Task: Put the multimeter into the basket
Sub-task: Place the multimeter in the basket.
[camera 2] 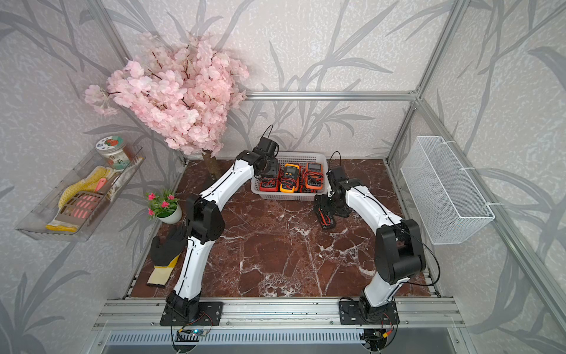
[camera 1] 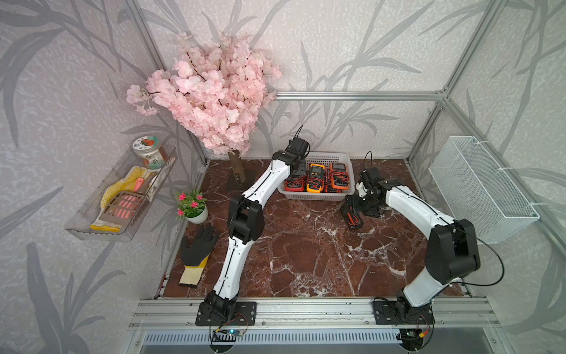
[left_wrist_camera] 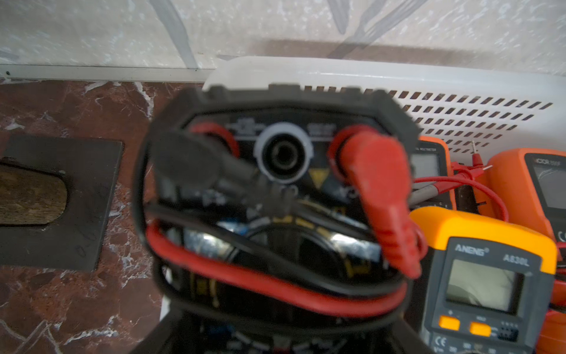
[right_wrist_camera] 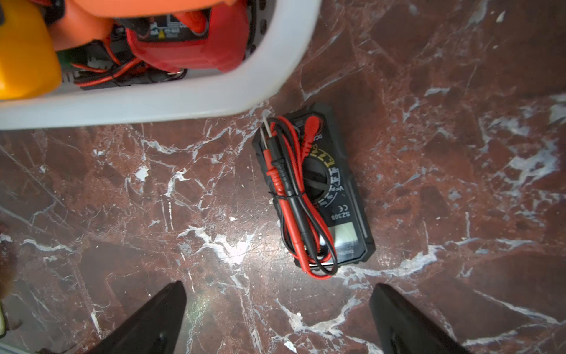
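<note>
Basket rim [left_wrist_camera: 337, 73] borders left fingers [camera 1: 299, 168] pinching multimeter [left_wrist_camera: 275, 199]; right fingers [right_wrist_camera: 153, 321] spread (over bare table [right_wrist_camera: 122, 199]).

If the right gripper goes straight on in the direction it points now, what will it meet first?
Probably the black multimeter on the marble table: it lies ahead of the right gripper, in line with its open jaws. Depth is unclear; it might touch bare table just before it.

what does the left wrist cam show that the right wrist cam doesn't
Only left wrist: a blurred black multimeter with plugged-in leads, close up, and the patterned wall. Only right wrist: a slim black meter lying on the table outside the basket, with the open right gripper short of it. Both: the basket, the yellow meter in it, the marble table.
</note>
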Tool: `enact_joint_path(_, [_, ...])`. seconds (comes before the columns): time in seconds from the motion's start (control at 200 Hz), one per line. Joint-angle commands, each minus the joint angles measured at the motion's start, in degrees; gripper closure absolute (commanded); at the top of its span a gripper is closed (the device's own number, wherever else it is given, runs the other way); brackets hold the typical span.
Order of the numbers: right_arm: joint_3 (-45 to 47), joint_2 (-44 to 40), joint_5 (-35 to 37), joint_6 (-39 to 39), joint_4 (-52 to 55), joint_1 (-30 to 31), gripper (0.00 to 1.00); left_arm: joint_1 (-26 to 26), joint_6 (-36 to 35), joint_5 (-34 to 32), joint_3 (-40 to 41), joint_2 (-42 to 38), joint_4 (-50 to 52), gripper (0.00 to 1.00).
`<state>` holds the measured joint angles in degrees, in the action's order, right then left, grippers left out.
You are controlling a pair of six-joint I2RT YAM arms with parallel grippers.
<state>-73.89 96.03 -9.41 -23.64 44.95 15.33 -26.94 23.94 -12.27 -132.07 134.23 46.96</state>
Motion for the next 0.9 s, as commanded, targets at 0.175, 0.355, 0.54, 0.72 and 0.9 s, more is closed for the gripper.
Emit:
enact_joint_path(0.175, [-1.3, 3.8, 1.2, 1.5, -0.5, -0.8, 0.01, 0.0, 0.5, 4.5, 0.5, 2.4, -0.4, 0.19])
enact_joint_path(0.355, [-1.9, 5.1, 1.2, 1.8, -0.5, -1.1, 0.01, 0.0, 1.4, 5.2, -0.3, 3.1, 0.0, 0.12])
enact_joint_path(0.54, [-1.9, 6.2, 1.3, 2.2, -0.8, -1.2, 0.01, 0.0, 1.5, 5.3, -1.6, 1.9, -0.3, 0.0])
enact_joint_path(0.72, [-1.9, 7.7, 1.7, 2.5, -1.2, -1.4, 0.01, 0.1, 1.9, 5.2, -3.5, 0.0, -0.2, 0.0])
enact_joint_path(0.9, [-2.6, 9.6, 2.5, 3.0, -1.4, -1.4, 0.01, 0.1, 2.9, 5.6, -5.3, -2.3, -0.2, 0.0])
